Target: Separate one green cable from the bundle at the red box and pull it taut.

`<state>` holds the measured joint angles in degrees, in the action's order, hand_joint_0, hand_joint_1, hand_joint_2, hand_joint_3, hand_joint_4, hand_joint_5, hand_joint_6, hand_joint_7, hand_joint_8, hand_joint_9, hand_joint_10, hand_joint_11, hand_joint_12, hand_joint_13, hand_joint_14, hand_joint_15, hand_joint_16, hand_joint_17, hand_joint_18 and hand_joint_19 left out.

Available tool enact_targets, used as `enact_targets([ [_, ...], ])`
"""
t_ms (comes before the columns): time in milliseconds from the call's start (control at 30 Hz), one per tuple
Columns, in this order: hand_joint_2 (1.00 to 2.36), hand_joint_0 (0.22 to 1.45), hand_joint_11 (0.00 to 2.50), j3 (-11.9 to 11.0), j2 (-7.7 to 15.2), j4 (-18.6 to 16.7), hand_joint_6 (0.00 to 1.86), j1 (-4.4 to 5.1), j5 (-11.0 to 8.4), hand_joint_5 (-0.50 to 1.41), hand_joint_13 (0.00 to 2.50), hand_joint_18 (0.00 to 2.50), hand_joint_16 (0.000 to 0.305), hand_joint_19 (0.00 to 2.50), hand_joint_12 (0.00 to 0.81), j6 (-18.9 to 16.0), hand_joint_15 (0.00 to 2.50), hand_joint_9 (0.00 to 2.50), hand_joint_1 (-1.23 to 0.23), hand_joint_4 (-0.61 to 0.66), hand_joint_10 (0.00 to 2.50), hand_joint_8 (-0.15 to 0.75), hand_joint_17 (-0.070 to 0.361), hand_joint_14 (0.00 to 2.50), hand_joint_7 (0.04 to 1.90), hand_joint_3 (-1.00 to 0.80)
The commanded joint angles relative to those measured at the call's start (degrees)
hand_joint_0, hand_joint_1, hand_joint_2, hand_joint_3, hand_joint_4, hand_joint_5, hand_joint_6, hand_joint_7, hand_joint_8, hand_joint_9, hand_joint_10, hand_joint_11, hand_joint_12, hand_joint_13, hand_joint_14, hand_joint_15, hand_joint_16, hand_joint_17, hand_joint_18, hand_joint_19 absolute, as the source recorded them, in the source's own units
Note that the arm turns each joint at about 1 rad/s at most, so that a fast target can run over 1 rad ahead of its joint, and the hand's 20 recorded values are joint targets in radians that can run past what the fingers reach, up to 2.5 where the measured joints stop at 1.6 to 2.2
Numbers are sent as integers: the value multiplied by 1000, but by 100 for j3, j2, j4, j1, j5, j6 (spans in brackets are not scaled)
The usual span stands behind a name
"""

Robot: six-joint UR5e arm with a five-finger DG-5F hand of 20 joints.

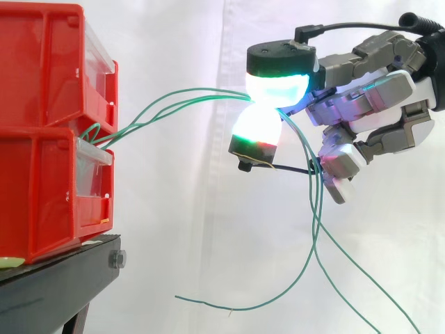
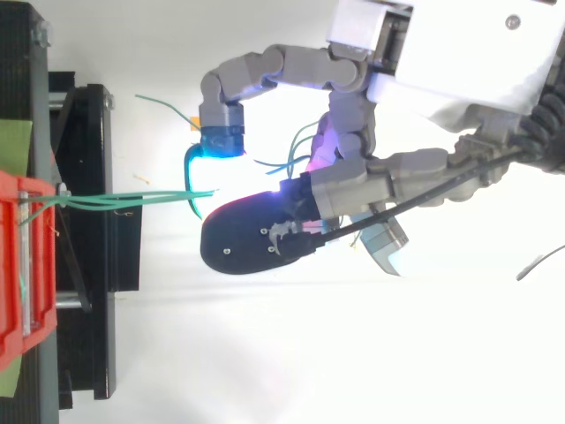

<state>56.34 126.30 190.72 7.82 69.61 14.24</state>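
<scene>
The stacked red plastic bins (image 1: 49, 139) stood on a black metal stand (image 1: 62, 271), and from the front of them a bundle of thin green cables (image 1: 174, 101) came out and ran away from the bins in a soft upward curve, not yet straight. Well apart from the bins, the robot's grey hand (image 1: 375, 97) had two glowing fingertips (image 1: 278, 83) pressed together, one above and one below, and they pinched the cables between them. The other fingers were curled loosely behind, farther from the bins. At least two strands seemed to enter the pinch together, so I judged that the separation was not finished. Beyond the pinch, on the side away from the bins, the loose ends hung down in long loops before the white curtain (image 1: 174, 223). To do this step well, I think the hand should keep only one strand between the pads and let the others slip out. Then it should draw straight away from the bins, slowly and level, and stop when the curve is gone. A hard pull might drag the cable out of the bins or move the bins on the stand.
</scene>
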Motion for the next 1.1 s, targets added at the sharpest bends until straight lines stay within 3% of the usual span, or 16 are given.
enact_targets([
  [0, 1019, 721, 517, 0, -1, 0, 502, 0, 0, 151, 1432, 1123, 55, 524, 368, 0, 561, 2016, -698, 29, 18, 207, 124, 17, 1316, -180],
  [233, 1016, 697, 501, 0, -1, 0, 502, 0, 0, 153, 1442, 1145, 59, 486, 376, 35, 542, 2018, -733, 20, 19, 214, 133, 18, 1322, -137],
  [333, 1014, 675, 490, 0, -1, 0, 502, 0, 0, 151, 1442, 1144, 60, 485, 374, 62, 546, 2011, -756, 62, 17, 211, 135, 17, 1333, -227],
  [367, 1010, 638, 501, 0, 8, 0, 501, 0, 0, 149, 1426, 1117, 59, 504, 369, 62, 549, 1998, -758, 71, 19, 204, 132, 18, 1339, -353],
  [433, 1000, 585, 502, 0, -1, 0, 501, 0, 0, 149, 1420, 1100, 59, 515, 363, 62, 564, 1990, -709, 76, 19, 199, 132, 17, 1338, -500],
  [567, 1000, 501, 473, -9, -1, 0, 501, 0, 0, 150, 1444, 1154, 63, 476, 381, 62, 542, 2013, -526, 88, 16, 210, 143, 18, 1332, -500],
  [767, 1000, 562, 502, 0, -1, 0, 501, 0, 0, 149, 1442, 1119, 58, 512, 369, 62, 558, 2008, -348, 72, 18, 193, 130, 17, 1330, -500],
  [900, 1000, 681, 509, 0, -1, 0, 501, 0, 0, 149, 1440, 1111, 55, 522, 371, 62, 556, 2024, -545, 66, 18, 186, 124, 17, 1319, -500],
  [967, 1012, 713, 533, 0, -1, 0, 501, 0, 0, 149, 1445, 1122, 55, 519, 370, 62, 561, 2032, -637, 63, 19, 198, 124, 18, 1323, -361],
  [1067, 1015, 725, 545, 0, -1, 0, 501, 0, 0, 150, 1442, 1118, 55, 523, 373, 62, 563, 2030, -677, 60, 19, 202, 124, 17, 1316, -293],
])
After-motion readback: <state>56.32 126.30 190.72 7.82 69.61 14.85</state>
